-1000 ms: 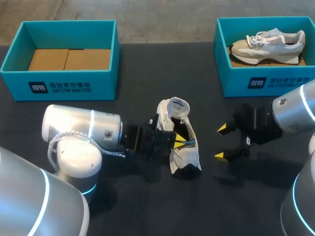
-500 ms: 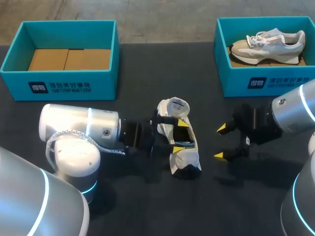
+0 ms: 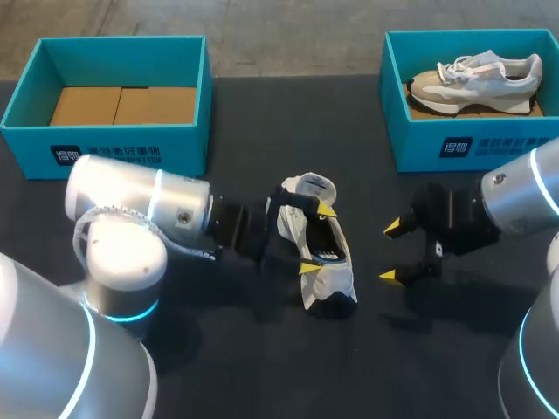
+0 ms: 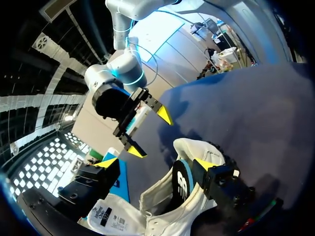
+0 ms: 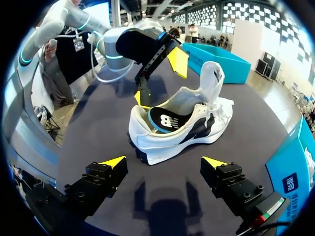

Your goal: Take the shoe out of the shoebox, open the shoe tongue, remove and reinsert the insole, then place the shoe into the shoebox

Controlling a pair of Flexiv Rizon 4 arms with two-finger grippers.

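A white sneaker (image 3: 321, 262) lies on the dark table at the middle, its tongue (image 3: 313, 187) pulled up. The black insole (image 5: 165, 119) shows inside the opening. My left gripper (image 3: 315, 238) comes in from the left and stands open, its yellow tips spread along the shoe's opening, holding nothing. From the left wrist, the sneaker (image 4: 167, 214) and insole (image 4: 182, 179) lie just under that gripper (image 4: 155, 163). My right gripper (image 3: 391, 252) hangs open a little to the right of the shoe. From the right wrist, the sneaker (image 5: 182, 132) lies ahead of the open right gripper (image 5: 164, 162).
A teal shoebox (image 3: 105, 155) with only cardboard inside stands at the back left. Another teal shoebox (image 3: 463, 144) at the back right holds a second beige and white sneaker (image 3: 476, 74). Bare table lies in front of the shoe.
My left gripper, shut inside the shoe's opening a second ago, has spread its fingers wide and drawn back slightly to the left. The right arm has stayed put.
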